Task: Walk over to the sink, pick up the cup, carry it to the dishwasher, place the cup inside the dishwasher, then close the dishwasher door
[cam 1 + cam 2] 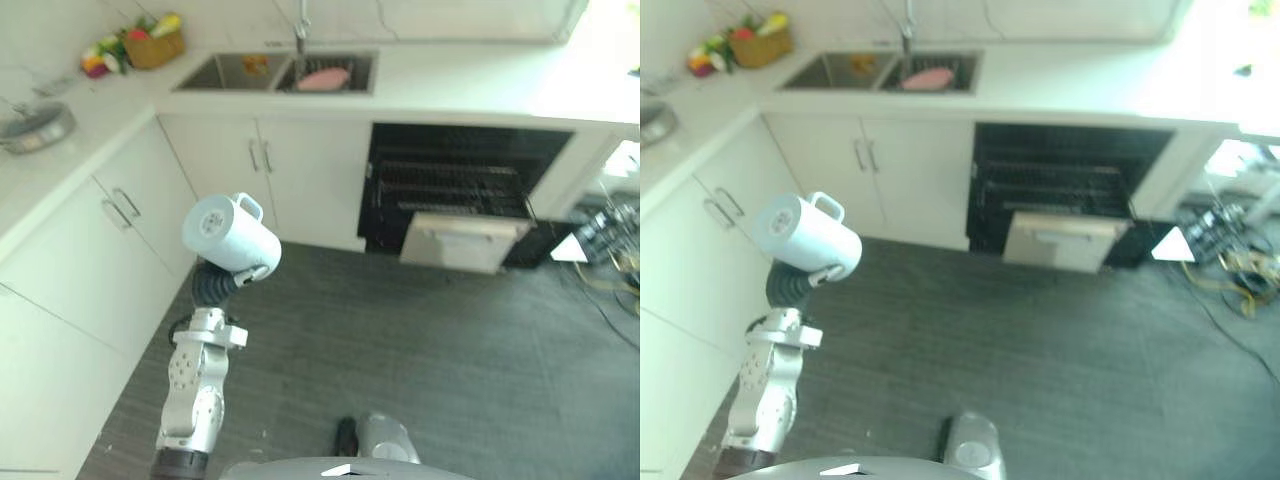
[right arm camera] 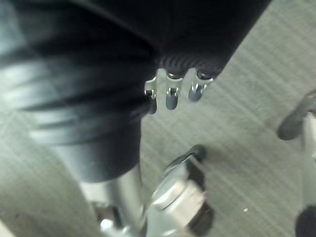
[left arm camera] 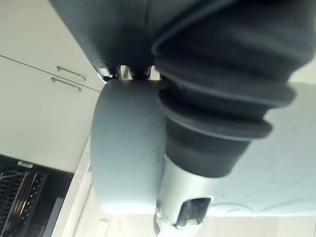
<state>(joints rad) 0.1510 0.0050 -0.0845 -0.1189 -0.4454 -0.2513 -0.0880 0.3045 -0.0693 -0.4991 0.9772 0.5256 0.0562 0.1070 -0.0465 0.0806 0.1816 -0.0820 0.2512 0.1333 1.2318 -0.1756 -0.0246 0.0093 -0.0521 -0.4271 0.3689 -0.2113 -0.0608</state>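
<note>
A pale blue cup (image 1: 232, 235) with a handle is held up in the air on its side, its base toward me, over the grey floor beside the left cabinets. My left hand (image 1: 213, 284) sits under it, and in the left wrist view its fingers (image 3: 123, 73) and thumb (image 3: 180, 197) wrap the cup (image 3: 126, 163). The dishwasher (image 1: 450, 180) stands open under the far counter, dark racks showing and its pale door (image 1: 462, 240) lowered in front. The sink (image 1: 215, 75) lies at the back left. My right hand (image 2: 170, 96) hangs over the floor with relaxed fingers, holding nothing.
White cabinets (image 1: 110, 240) line the left side close to my left arm. A pink item (image 1: 323, 78) lies in the sink's right basin below the tap (image 1: 300, 35). A fruit basket (image 1: 150, 45) and a pan (image 1: 35, 125) sit on the counter. Cables (image 1: 610, 250) lie at the right.
</note>
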